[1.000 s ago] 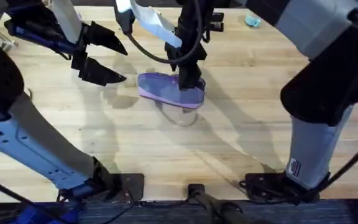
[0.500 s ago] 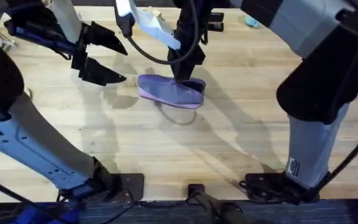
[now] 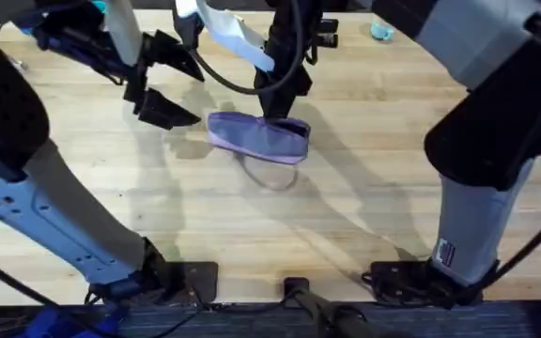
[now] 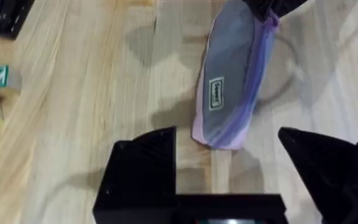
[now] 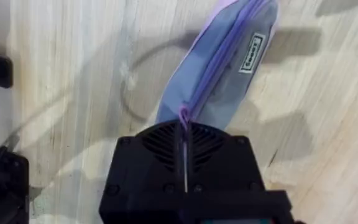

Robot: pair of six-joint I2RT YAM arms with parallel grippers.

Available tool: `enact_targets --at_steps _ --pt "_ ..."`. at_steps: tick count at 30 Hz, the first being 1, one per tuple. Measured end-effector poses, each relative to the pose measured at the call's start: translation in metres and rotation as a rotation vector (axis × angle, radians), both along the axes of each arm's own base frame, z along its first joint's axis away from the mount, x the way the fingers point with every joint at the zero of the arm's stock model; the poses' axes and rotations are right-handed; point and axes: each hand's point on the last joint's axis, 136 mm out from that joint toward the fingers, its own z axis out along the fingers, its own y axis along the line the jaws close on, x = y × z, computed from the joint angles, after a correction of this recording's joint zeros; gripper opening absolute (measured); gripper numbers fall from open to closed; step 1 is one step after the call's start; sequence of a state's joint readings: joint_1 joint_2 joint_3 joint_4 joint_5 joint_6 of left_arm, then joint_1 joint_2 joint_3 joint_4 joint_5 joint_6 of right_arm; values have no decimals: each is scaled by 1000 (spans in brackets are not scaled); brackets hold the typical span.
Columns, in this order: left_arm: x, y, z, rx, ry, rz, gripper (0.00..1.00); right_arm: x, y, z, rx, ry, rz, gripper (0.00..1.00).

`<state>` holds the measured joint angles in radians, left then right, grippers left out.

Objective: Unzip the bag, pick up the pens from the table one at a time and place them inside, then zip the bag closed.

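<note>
- Bag (image 3: 256, 136) lies on the table (image 3: 346, 216), mid-field, a bit toward the far side; long axis runs roughly left–right in overhead. Lavender w/ bluish-grey side panel, small label on the panel in left wrist view (image 4: 216, 93).
- R gripper (image 3: 285, 103) comes down on the bag's right end from above. R wrist view: fingers (image 5: 160, 146) pressed together w/ a thin purple strip, prob. the zip pull/tab, pinched at the seam between them. So R = clamped on bag at zipper end.
- L gripper (image 3: 167, 89) hangs just beside the bag's left end, not touching. Jaws spread wide; L wrist view has both black fingers (image 4: 145, 168) apart w/ the bag's near end lying between/ahead of them over bare wood.
- Zip line, R wrist view: purple seam runs straight up the bag, looks closed over the visible length. Can't tell if any part under the gripper has opened.
- No pens seen on the table in these views; whether they're already inside the bag can't be told.
- Status (judgement): a zip step is in hand, R on the pull, L prob. about to brace the other end. Opening vs closing: can't tell.
- Risk: soft bag will drag w/ the pull unless L pins it.
- Misc: small dark object at far table edge (image 3: 325, 33), not identified.
</note>
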<state>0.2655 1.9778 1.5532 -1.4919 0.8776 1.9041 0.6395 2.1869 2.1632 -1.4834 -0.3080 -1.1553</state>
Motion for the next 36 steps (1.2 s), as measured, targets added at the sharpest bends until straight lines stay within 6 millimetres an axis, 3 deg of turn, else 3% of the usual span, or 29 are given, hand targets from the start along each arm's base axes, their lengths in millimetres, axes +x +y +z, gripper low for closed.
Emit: enact_targets --at_steps 11,22,23,24,27,33,36 --pt "-1 -28 -5 16 -24 -96 994 2 -2 1 -14 -18 0 31" --pt "-1 -33 -48 -48 132 -89 995 2 -2 1 -18 -21 2 30" --pt "-1 -34 -49 -48 135 -91 964 2 -2 1 -18 -22 2 30" --pt "-3 -40 -49 -46 135 -108 542 2 -2 1 -19 -22 2 31" --pt "-6 -45 -48 -43 143 -126 94 2 -3 0 -22 -23 1 31" --pt "-7 -48 -47 -49 147 -134 44 -5 -14 1 -58 30 -34 33" --pt "-6 -49 -48 -46 138 -139 44 -12 -34 3 -109 94 -69 33"
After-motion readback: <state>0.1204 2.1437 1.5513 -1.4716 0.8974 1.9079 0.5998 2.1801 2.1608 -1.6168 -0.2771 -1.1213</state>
